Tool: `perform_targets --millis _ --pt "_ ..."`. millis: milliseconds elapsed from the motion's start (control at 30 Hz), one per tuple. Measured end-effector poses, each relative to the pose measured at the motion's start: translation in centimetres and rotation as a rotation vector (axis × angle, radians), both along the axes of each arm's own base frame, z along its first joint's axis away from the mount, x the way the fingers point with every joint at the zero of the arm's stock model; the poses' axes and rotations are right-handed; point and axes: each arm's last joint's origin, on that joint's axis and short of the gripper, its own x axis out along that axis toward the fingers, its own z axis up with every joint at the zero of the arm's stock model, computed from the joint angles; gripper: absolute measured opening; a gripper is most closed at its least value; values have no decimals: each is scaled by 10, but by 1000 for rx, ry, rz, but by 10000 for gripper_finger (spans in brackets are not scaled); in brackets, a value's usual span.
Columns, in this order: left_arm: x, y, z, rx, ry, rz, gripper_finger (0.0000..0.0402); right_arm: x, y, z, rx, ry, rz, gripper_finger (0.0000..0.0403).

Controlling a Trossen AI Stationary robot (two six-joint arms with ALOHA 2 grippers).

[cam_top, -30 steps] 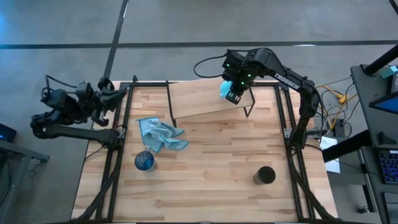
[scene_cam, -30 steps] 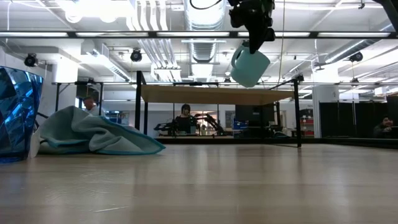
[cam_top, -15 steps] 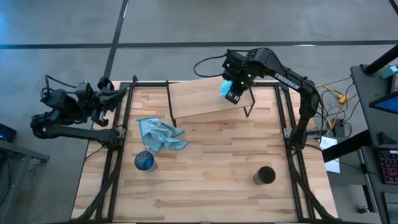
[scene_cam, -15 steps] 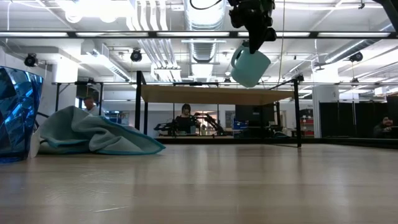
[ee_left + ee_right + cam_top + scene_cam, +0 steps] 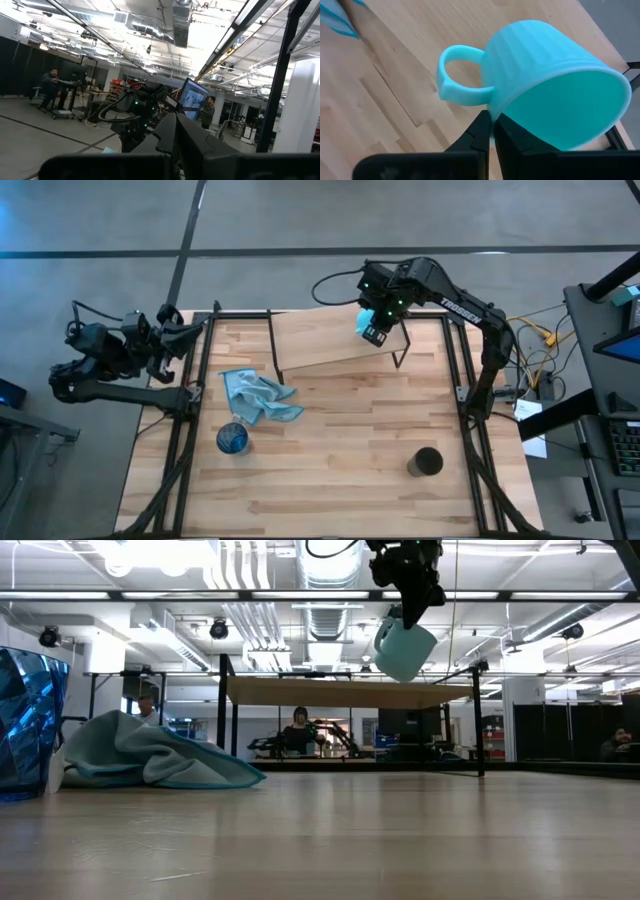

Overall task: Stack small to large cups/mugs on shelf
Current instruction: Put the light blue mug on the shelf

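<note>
My right gripper (image 5: pixel 376 330) is shut on the teal mug (image 5: pixel 364 320), held in the air over the right part of the shelf (image 5: pixel 330 340), a light wooden board on black legs at the table's far side. In the low view the mug (image 5: pixel 403 648) hangs tilted just above the shelf board (image 5: pixel 340 692). The translucent blue glass cup (image 5: pixel 232 439) stands on the table near the left, and the black cup (image 5: pixel 425 462) stands near the right front. My left gripper (image 5: pixel 185 340) waits off the table's left edge. My right gripper pinches the teal mug's rim (image 5: pixel 496 120) next to the handle, one finger (image 5: pixel 481 131) outside the wall and one finger (image 5: pixel 517 140) inside. The fingers come from above, pointing down. The mug hangs tilted below them, clear of the shelf, its handle (image 5: pixel 460 75) to one side.
A crumpled light blue cloth (image 5: pixel 258 396) lies on the table left of centre, just behind the blue glass cup. The shelf's black legs (image 5: pixel 402 355) stand on the table's far half. People sit in the room beyond the table (image 5: pixel 299 730).
The teal mug has shifted slightly in the low view, a little lower and to the right, still tilted under my right gripper.
</note>
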Motion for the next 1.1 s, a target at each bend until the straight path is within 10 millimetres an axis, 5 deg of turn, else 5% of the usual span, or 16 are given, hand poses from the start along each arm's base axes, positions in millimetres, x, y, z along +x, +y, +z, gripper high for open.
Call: perform_targets --millis 633,1100 --pt "0 0 0 0 0 0 0 0 0 -1 23 -8 70 13" --pt "0 0 0 0 0 0 0 0 -4 -19 87 38 51 13"
